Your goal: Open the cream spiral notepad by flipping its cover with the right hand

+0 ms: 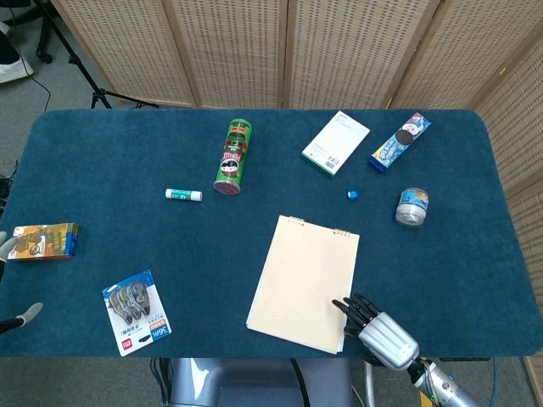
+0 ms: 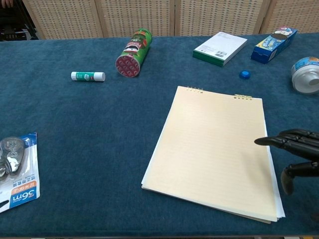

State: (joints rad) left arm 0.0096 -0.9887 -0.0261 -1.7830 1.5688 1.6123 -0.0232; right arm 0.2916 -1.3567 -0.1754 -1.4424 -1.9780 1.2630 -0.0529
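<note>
One notepad [image 1: 304, 283] matters here, cream, lying flat and closed on the blue desk [image 1: 110, 153] near its front edge, spiral rings along the far side. My right hand [image 1: 371, 322] sits at the notepad's near right corner, fingers [image 2: 279, 141] spread and reaching over the cover's right edge, holding nothing; whether they touch the paper I cannot tell.

My worry is the grip. Loose sheets show under the cover along the right and bottom edges (they fan out a little), so I could catch several pages instead of the cover alone. I could also just push the whole notepad leftwards across the cloth if I press sideways without getting under the edge. Too much downward force would crease the corner.

My left hand [image 1: 17, 318] is barely visible at the left border of the head view, only two pale fingertips, spread well apart, so it is open. In the chest view my right hand is cut off by the frame.
</note>
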